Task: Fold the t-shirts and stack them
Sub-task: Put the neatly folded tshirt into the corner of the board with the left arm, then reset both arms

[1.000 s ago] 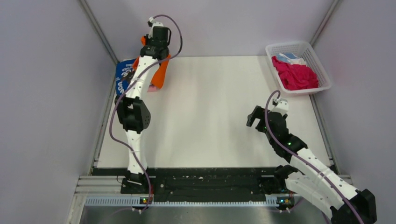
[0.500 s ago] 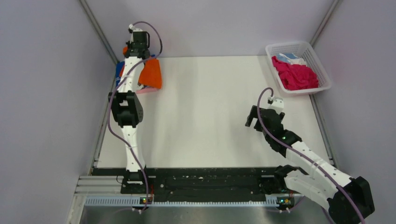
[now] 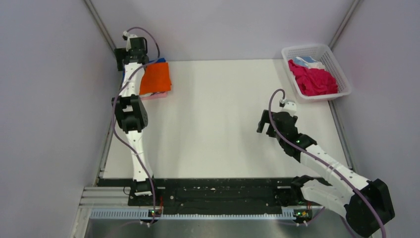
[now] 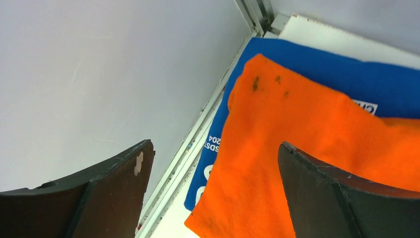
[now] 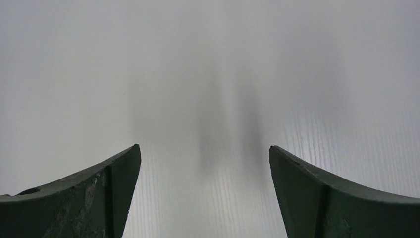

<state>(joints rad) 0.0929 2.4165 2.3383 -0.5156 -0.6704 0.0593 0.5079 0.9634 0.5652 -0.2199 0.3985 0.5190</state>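
Orange t-shirt [image 4: 307, 148] lies folded atop blue t-shirt [image 4: 346, 69], just beneath left claw [image 4: 214, 148], which is spread wide and empty; likely laid there to build the stack. Right claw [image 5: 204, 151] wide open, empty, counter [image 5: 208, 74] beneath.

Plain orange tee [image 4: 307, 148], blue tee [image 4: 322, 67] with white lettering, magenta tee [image 3: 314, 82], white lattice basket [image 3: 304, 47]

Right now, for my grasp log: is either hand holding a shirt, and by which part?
Nothing is held: the left hand is open near the orange t-shirt, the right hand open over the table.
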